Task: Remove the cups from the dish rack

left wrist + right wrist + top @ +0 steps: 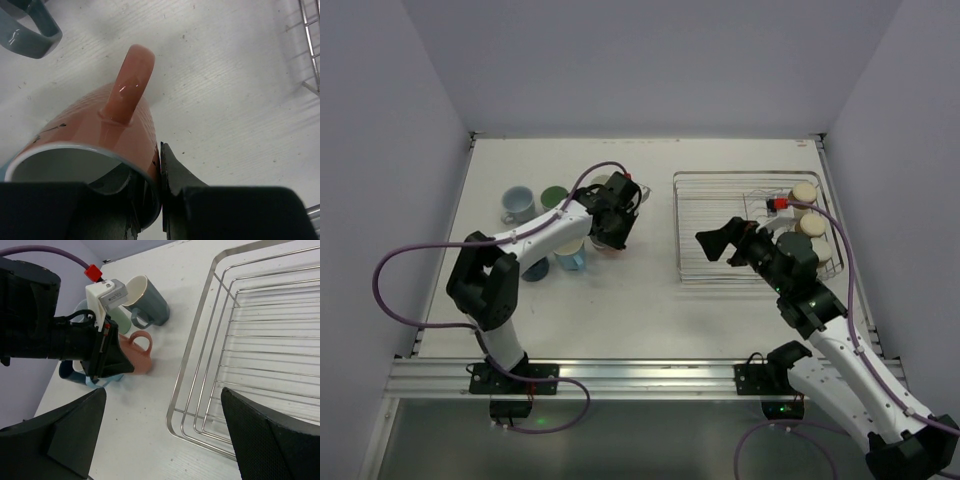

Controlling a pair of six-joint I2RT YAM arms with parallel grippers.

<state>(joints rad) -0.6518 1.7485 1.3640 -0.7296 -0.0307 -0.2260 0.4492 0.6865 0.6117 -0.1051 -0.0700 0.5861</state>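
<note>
Obs: L side status?
Me: My left fingers [167,172] pinch the rim of the salmon mug [115,125], one inside, one outside. Mug is tilted, low over the worktop [620,300] next to the other cups [517,203], well left of the dish rack [193,340]. Can't tell if it's touching down. Plan: level it, seat base flat, keep clear of the grey-green mug [147,300], then release.
Obs: R?
Me: My right fingers [725,242] are spread wide, nothing held, over the rack's near-left corner. Only top cam shows beige cups [805,192] in the rack. L wrist cam best shows the rim pinch.

White table [640,310] boxed by 3 pale lilac walls [650,60].
</note>
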